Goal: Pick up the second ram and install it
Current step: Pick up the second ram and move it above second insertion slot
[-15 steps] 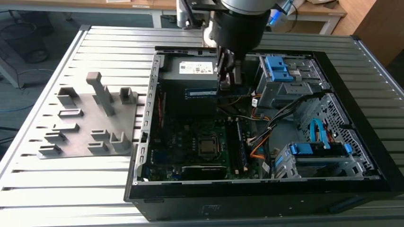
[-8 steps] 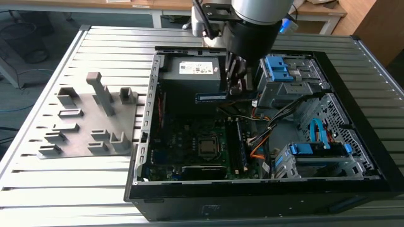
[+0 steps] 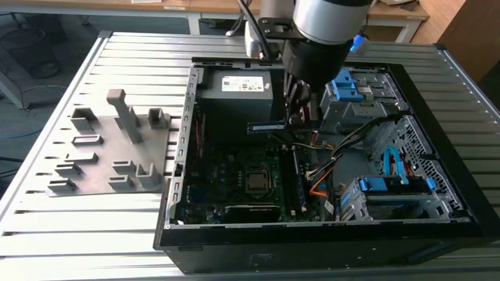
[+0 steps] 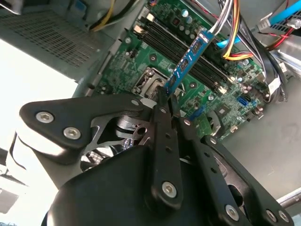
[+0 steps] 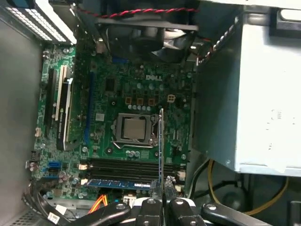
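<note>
second wrist view has the tool (image 4: 164, 100) pinching the second ram (image 4: 186, 60) near its middle, held above the memory slots (image 4: 162, 37) of the motherboard (image 4: 124, 66). light, stiff, thin and fragile, i judge; grip bare board edges, not chips.

The exterior view looks down on the open case (image 3: 312, 243); both wrist views closely face its motherboard (image 4: 141, 61) (image 5: 141, 94).

A workshop or lab: an open computer case (image 3: 312, 241) on a slatted metal bench (image 3: 78, 234), desks (image 3: 117, 7) behind.
</note>
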`<state>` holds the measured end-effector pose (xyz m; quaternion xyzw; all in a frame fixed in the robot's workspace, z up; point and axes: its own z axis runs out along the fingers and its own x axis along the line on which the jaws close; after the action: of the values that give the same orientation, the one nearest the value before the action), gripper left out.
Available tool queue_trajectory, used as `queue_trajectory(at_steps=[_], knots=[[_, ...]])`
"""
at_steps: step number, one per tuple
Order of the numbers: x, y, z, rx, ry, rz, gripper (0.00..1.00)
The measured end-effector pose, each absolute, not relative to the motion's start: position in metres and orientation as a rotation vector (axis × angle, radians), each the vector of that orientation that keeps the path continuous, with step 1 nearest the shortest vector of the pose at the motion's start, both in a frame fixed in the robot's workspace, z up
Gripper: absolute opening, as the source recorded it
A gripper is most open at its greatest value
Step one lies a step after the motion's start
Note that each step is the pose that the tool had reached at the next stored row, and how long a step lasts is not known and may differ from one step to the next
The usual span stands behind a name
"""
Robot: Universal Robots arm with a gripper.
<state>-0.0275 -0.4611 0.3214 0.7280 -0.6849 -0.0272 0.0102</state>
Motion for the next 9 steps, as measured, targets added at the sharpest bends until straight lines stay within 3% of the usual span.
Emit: queue_trajectory(at_steps=[9], knots=[[-0.028,-0.484,0.305,2.273,-2.138,-0.085,0.14]])
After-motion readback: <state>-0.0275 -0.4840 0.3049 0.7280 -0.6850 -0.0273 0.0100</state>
